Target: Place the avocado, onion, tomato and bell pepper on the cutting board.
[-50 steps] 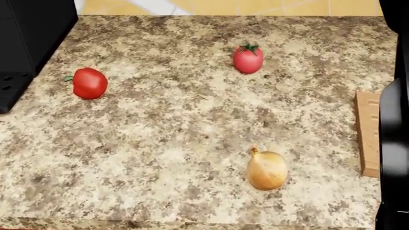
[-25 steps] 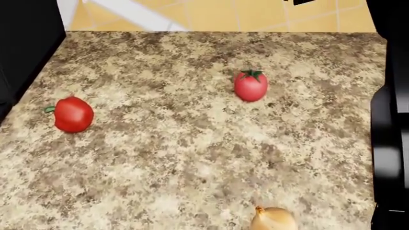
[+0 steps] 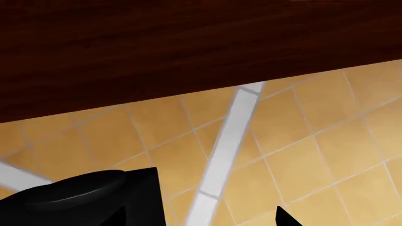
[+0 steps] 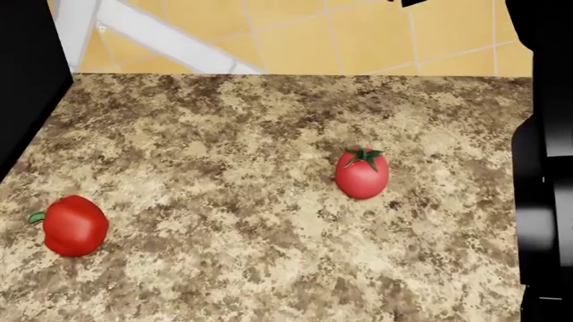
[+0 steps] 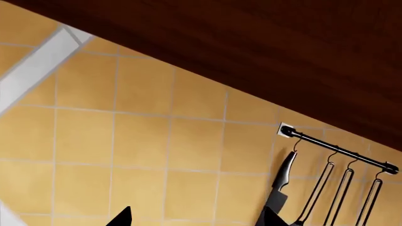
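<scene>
- Sitting loose on the speckled granite countertop (image 4: 268, 268): small round red tomato (image 4: 361, 174), lobed glossy red bell pepper (image 4: 72, 225)
- Showing no cutting board, avocado or onion
- Cannot tell either tool's state

Light is even and bright, with no clear source. The tomato (image 4: 361, 174) and bell pepper (image 4: 72, 226) show soft highlights and only faint contact shadows on the speckled counter (image 4: 233, 168). All renders are sharp, without blur, glare or edge distortion; the dark cabinet (image 5: 270, 52) looks flat.
</scene>
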Controlling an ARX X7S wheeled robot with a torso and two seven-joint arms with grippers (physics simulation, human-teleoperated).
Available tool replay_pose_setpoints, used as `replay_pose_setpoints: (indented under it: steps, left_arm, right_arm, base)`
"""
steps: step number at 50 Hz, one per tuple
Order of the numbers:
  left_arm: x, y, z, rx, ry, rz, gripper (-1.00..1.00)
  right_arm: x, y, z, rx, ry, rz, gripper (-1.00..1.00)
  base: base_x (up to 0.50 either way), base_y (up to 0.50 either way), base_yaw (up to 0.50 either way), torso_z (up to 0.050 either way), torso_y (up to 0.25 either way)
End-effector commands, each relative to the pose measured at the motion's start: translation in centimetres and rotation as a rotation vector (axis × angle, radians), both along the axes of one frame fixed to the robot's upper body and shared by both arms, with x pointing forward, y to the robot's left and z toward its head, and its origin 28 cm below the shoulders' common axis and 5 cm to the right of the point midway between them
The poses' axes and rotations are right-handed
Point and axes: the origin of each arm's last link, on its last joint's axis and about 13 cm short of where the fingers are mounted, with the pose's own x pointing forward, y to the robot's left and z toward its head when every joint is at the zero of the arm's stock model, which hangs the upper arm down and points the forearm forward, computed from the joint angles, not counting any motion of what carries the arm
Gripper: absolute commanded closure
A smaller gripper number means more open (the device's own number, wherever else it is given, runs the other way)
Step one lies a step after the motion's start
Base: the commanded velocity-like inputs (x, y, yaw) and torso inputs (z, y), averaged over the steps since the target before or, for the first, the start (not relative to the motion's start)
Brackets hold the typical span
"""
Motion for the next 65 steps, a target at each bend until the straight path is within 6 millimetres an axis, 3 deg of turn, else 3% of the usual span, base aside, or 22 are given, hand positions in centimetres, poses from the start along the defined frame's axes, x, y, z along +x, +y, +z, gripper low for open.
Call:
replay_pose_setpoints:
  steps: [1, 20, 26, 27, 29, 31, 36, 42, 58, 65]
  left_arm:
    - [-0.3, 0.2, 0.1, -0.003, -0.005, 0.003, -1.0]
    - [-1.0, 0.3, 0.8, -0.04, 0.048, -0.041, -1.0]
    - [-1.9, 0.6, 1.8, -0.005, 0.043, -0.022, -1.0]
    - [-2.0, 0.6, 1.7, -0.002, 0.044, -0.017, -1.0]
    - [-2.1, 0.5, 2.0, 0.0, 0.043, -0.018, -1.0]
    - [-2.4, 0.4, 2.5, 0.008, 0.033, -0.025, -1.0]
    - [-3.0, 0.4, 3.2, 0.019, 0.014, -0.03, -1.0]
    - [-3.0, 0.4, 3.1, 0.029, 0.013, -0.03, -1.0]
    - [-3.2, 0.4, 3.5, 0.034, 0.007, -0.027, -1.0]
    - [-3.1, 0.3, 3.4, 0.04, 0.009, -0.029, -1.0]
  right_arm:
    - [-0.2, 0.2, 0.1, -0.009, 0.003, 0.007, -1.0]
    - [-0.2, -0.4, -0.1, 0.033, 0.061, 0.049, -1.0]
    - [0.1, -1.5, 0.6, 0.146, 0.2, 0.11, -1.0]
    - [0.1, -3.5, 1.0, 0.175, 0.244, 0.001, -1.0]
    - [-0.2, -4.0, 1.4, 0.236, 0.269, -0.07, -1.0]
    - [-0.7, -3.3, 1.3, 0.21, 0.308, -0.138, -1.0]
    - [-3.1, -1.4, 1.4, 0.166, 0.517, 0.204, -1.0]
    - [-4.0, -1.4, 1.0, 0.149, 0.61, 0.221, -1.0]
    - [-3.8, -1.0, -0.4, 0.07, 0.78, 0.262, -1.0]
    - [-2.6, -1.2, -1.7, 0.054, 0.814, 0.262, -1.0]
  base:
    - [0.36, 0.09, 0.0, 0.0, 0.0]
    - [0.21, 0.04, 0.0, 0.0, 0.001]
    - [0.0, 0.0, 0.0, 0.0, 0.0]
    - [0.0, 0.0, 0.0, 0.0, 0.0]
    - [0.0, 0.0, 0.0, 0.0, 0.0]
    - [0.0, 0.0, 0.0, 0.0, 0.0]
    - [0.0, 0.0, 0.0, 0.0, 0.0]
    - [0.0, 0.0, 0.0, 0.0, 0.0]
    - [0.0, 0.0, 0.0, 0.0, 0.0]
    - [0.0, 0.0, 0.0, 0.0, 0.0]
